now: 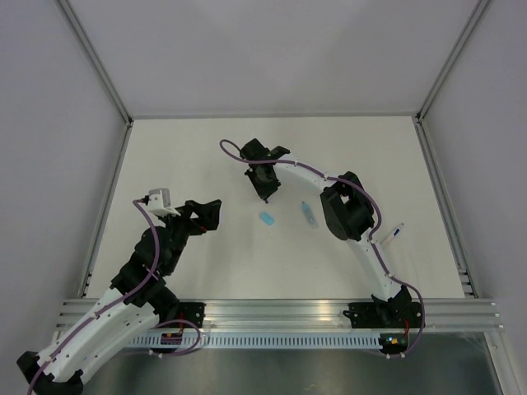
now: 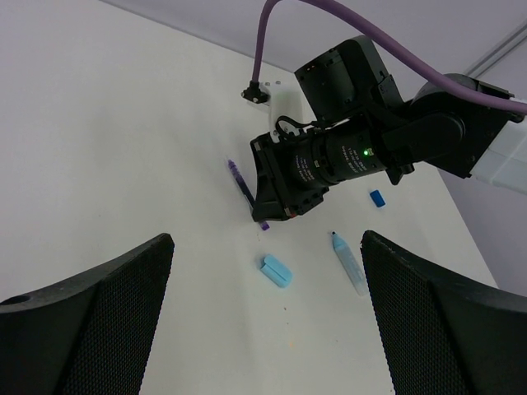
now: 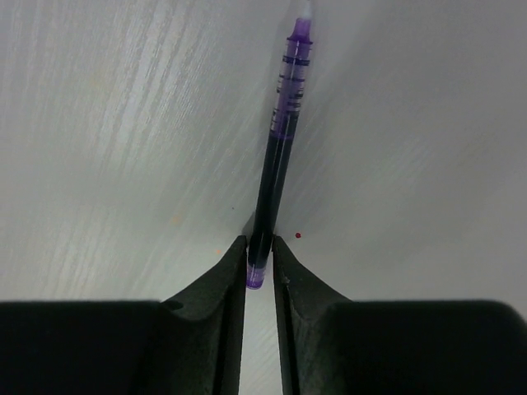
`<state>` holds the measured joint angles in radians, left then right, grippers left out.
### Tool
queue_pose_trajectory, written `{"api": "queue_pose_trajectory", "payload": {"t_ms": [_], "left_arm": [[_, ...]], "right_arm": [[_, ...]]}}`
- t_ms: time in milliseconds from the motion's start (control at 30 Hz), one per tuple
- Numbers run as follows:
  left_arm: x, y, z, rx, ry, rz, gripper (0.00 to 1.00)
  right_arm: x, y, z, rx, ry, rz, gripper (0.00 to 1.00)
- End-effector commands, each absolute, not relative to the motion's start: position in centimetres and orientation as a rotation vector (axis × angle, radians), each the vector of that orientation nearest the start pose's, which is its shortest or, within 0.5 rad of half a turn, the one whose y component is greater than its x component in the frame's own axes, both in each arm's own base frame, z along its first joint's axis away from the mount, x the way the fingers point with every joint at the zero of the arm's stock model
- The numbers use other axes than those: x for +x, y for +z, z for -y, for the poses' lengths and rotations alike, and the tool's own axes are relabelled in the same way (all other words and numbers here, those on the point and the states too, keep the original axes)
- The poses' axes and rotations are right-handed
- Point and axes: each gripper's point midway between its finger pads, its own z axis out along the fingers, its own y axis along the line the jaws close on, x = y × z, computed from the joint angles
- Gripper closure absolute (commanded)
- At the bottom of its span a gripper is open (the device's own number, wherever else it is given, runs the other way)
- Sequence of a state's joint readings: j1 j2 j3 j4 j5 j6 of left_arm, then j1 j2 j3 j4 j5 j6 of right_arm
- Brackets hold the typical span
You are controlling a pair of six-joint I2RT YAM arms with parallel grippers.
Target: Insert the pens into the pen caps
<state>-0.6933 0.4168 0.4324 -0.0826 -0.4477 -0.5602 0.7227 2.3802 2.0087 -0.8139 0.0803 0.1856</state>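
Note:
My right gripper [image 3: 259, 255] [image 1: 265, 188] is low over the table at the far middle, shut on the near end of a slim dark purple pen [image 3: 280, 140] [image 2: 241, 183] that lies flat on the table. A pale sky-blue pen cap [image 2: 277, 270] [image 1: 266, 218] lies just in front of it. A pale blue pen with a dark tip [image 2: 349, 262] [image 1: 309, 216] rests to its right. A dark blue pen cap [image 2: 377, 197] sits farther right. A white pen with a dark end [image 1: 394, 233] lies by the right arm. My left gripper [image 2: 263, 329] [image 1: 210, 212] hangs open and holds nothing, left of the pale cap.
The right arm's wrist and its purple cable [image 2: 272, 33] stand over the far middle of the table. Aluminium frame rails [image 1: 107, 206] border the white table [image 1: 198, 263] on both sides, with grey walls behind.

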Motion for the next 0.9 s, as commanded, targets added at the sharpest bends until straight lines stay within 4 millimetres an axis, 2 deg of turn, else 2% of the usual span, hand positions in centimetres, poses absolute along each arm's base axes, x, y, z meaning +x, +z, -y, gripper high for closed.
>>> {"api": "queue_pose_trajectory", "payload": {"t_ms": [0, 133, 200, 233, 267, 300, 333, 367, 400, 467, 500, 533, 567, 600, 633, 667, 700, 733, 767, 800, 833, 867], "left_arm": [[24.0, 23.4, 12.4, -0.26, -0.593, -1.638, 0.01], [24.3, 22.9, 12.7, -0.267, -0.591, -1.663, 0.01], [24.3, 22.5, 12.9, -0.276, -0.599, -1.671, 0.01], [24.4, 22.3, 13.0, -0.275, -0.602, -1.673, 0.01], [24.4, 22.2, 13.1, -0.276, -0.605, -1.672, 0.01], [24.5, 21.9, 13.3, -0.28, -0.609, -1.682, 0.01], [24.6, 21.7, 13.5, -0.278, -0.615, -1.692, 0.01], [24.6, 21.7, 13.8, -0.284, -0.63, -1.695, 0.01], [24.6, 21.5, 14.1, -0.28, -0.641, -1.704, 0.01], [24.8, 20.9, 14.9, -0.274, -0.668, -1.736, 0.01], [24.9, 20.7, 15.2, -0.27, -0.675, -1.751, 0.01], [25.0, 20.7, 15.9, -0.254, -0.702, -1.76, 0.01], [25.2, 20.8, 16.2, -0.25, -0.716, -1.759, 0.01], [25.2, 21.1, 16.8, -0.234, -0.758, -1.759, 0.02], [25.3, 20.5, 17.2, -0.224, -0.77, -1.784, 0.02], [25.3, 20.3, 17.6, -0.224, -0.797, -1.799, 0.02], [25.3, 20.1, 18.1, -0.201, -0.841, -1.822, 0.03], [25.4, 20.3, 18.5, -0.195, -0.873, -1.829, 0.04], [25.6, 19.6, 18.8, -0.204, -0.896, -1.864, 0.05], [26.1, 19.4, 18.5, -0.221, -0.905, -1.87, 0.06], [25.7, 19.6, 19.3, -0.176, -0.977, -1.882, 0.07], [25.8, 18.9, 19.6, -0.173, -0.991, -1.909, 0.09]], "right_arm": [[36.9, -0.1, -32.9, -0.787, 0.132, -2.756, 0.77], [37.1, -0.3, -31.8, -0.753, 0.06, -2.759, 0.84], [37.8, -0.2, -31.1, -0.7, 0.042, -2.754, 0.95], [38.7, 0.7, -30.3, -0.648, 0.047, -2.739, 0.99], [38.5, 0.3, -29.6, -0.624, 0.051, -2.752, 1.0], [39.5, 1.7, -29.6, -0.573, 0.097, -2.711, 1.0], [40.2, 2.1, -28.7, -0.524, 0.118, -2.706, 1.0], [39.8, 1.8, -28.0, -0.514, 0.136, -2.717, 1.0], [40.7, 3.7, -28.2, -0.485, 0.184, -2.655, 1.0], [41.1, 4.3, -27.5, -0.464, 0.209, -2.615, 1.0], [41.2, 6.0, -27.5, -0.453, 0.228, -2.575, 1.0], [41.2, 6.5, -27.3, -0.448, 0.229, -2.56, 1.0], [40.9, 6.6, -27.1, -0.444, 0.228, -2.555, 1.0], [41.1, 8.1, -27.3, -0.432, 0.264, -2.509, 1.0], [40.9, 8.8, -27.6, -0.426, 0.291, -2.494, 1.0], [40.2, 8.5, -27.4, -0.422, 0.308, -2.502, 1.0], [40.1, 10.1, -27.8, -0.411, 0.354, -2.461, 1.0], [39.8, 10.6, -27.9, -0.404, 0.371, -2.45, 1.0], [38.7, 10.1, -28.0, -0.4, 0.414, -2.468, 1.0], [38.4, 11.9, -28.4, -0.392, 0.462, -2.415, 1.0], [37.3, 12.3, -29.2, -0.414, 0.512, -2.403, 1.0], [35.9, 11.4, -29.1, -0.407, 0.537, -2.423, 1.0]]}}
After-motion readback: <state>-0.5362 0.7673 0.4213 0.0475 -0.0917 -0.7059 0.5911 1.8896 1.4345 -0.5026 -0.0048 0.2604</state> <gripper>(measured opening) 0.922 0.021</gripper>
